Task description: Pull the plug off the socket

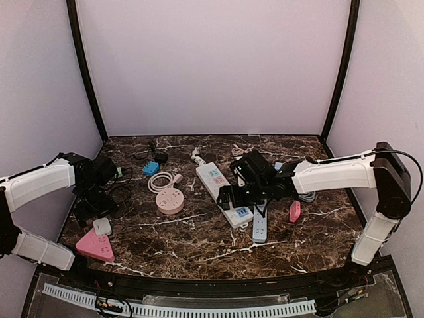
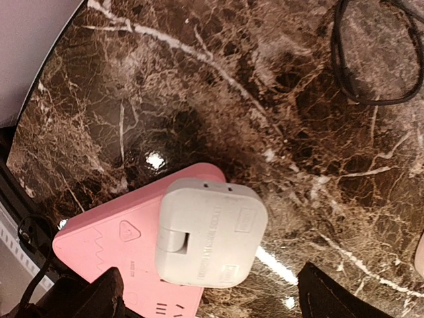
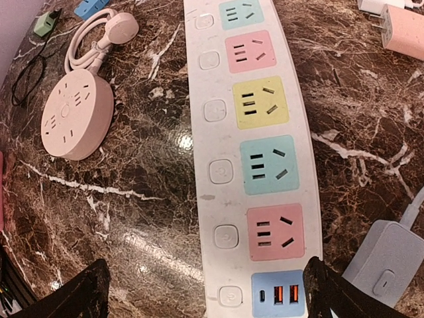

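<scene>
A white square plug sits plugged into the pink triangular socket at the table's near left; they show in the top view as the plug on the socket. My left gripper is open just above the plug, its dark fingers either side of it and not touching; in the top view it hangs right behind the plug. My right gripper is open and empty over the near end of the long white power strip, also seen mid-table in the top view.
A round pink socket with a coiled cord lies between the arms. A grey-blue strip and a small pink adapter lie under the right arm. A blue plug and black cables are at the back left.
</scene>
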